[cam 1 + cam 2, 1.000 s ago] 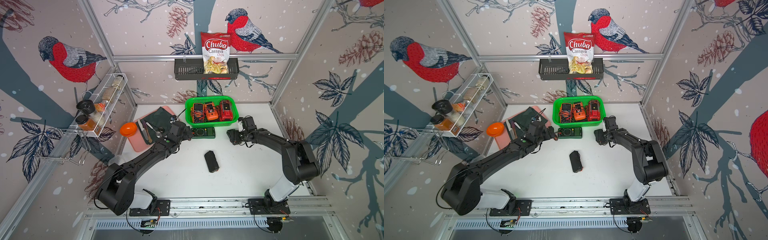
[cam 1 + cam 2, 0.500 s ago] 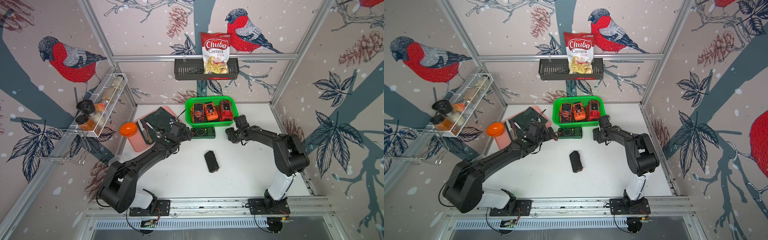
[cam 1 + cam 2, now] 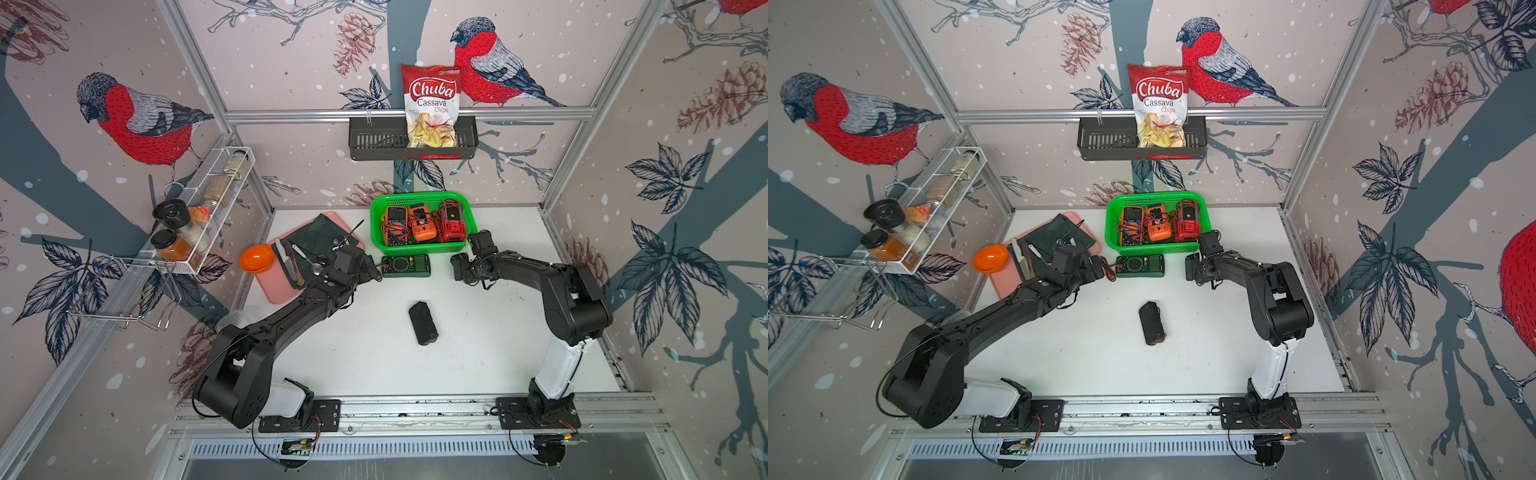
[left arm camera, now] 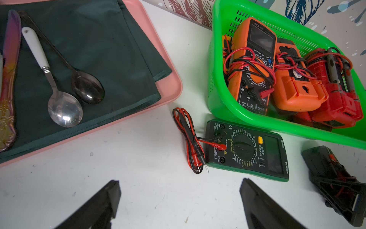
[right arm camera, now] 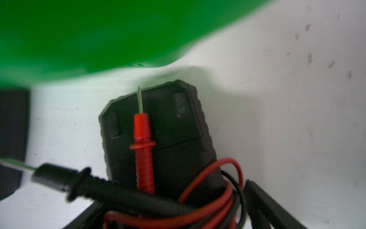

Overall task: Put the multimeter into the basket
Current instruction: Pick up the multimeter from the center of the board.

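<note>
The black multimeter [image 5: 174,123], red and black leads wound round it, sits between the fingers of the right pincer [image 3: 463,268]. Whether they pinch it or merely flank it, I cannot tell. It is on the tabletop [image 3: 478,353], just outside the green basket [image 3: 419,249] at its near corner on the right arm's side. A green multimeter [image 3: 406,266] lies just in front of the basket's near wall. The left pincer [image 4: 178,198] is spread wide near its leads, touching nothing.

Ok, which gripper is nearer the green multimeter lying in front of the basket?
Left. The left gripper is right at the green multimeter's lead end, jaws open toward it. The right gripper is off the display end, across a wider gap.
</note>
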Robot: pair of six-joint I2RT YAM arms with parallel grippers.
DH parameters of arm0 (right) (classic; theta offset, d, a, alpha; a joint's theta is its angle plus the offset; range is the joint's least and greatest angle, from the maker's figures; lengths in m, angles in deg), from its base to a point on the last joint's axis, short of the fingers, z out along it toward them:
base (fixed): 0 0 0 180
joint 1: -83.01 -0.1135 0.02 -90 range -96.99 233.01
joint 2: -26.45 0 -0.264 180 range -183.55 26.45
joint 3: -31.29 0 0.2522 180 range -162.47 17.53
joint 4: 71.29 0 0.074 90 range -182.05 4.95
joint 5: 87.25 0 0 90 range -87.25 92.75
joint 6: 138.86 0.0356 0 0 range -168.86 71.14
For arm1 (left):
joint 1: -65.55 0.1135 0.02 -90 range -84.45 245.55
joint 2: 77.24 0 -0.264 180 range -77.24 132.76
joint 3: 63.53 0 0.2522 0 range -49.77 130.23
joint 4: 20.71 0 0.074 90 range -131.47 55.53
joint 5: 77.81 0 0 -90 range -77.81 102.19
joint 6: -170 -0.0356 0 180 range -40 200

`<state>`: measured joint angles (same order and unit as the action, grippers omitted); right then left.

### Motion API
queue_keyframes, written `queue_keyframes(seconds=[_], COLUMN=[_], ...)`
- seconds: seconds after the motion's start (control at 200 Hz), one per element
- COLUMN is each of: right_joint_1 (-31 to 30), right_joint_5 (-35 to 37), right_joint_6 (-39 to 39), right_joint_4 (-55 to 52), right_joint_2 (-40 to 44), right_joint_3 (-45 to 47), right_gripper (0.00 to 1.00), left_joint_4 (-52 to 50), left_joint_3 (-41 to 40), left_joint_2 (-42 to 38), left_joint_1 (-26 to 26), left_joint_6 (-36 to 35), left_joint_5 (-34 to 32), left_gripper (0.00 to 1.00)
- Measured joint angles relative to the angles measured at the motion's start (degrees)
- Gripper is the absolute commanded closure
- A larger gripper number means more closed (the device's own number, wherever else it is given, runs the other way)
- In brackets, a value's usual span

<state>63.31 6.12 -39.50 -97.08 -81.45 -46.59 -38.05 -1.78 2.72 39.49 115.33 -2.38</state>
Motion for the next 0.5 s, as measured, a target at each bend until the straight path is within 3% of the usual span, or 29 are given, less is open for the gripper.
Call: queue_keyframes(seconds=[0.07,0.145,0.275,0.5], right_joint_1=[-0.3,-0.8,-2.2,-5.4], right_joint_5=[-0.5,-0.8,0.1,5.9], right_joint_6=[-0.2,-0.3,-0.3,0.5], right_joint_4=[-0.1,-0.5,-2.4,-4.9], right_joint_2=[0.0,0.3,2.1,10.8], right_joint_3=[-0.1,-0.3,0.2,2.4], right_gripper=[0.34,0.47,0.57,0.62], left_joint_4=[0.4,0.5,0.7,0.9], left_joint_3=[0.0,0.0,0.0,-2.1], left_joint_2=[0.0,0.0,0.0,-2.6], left_joint_1=[0.2,0.4,0.8,1.2], left_joint_6=[0.2,0.3,0.6,1.8], left_joint_5=[0.7,0.8,1.0,0.7], left_gripper=[0.02,0.02,0.03,0.03])
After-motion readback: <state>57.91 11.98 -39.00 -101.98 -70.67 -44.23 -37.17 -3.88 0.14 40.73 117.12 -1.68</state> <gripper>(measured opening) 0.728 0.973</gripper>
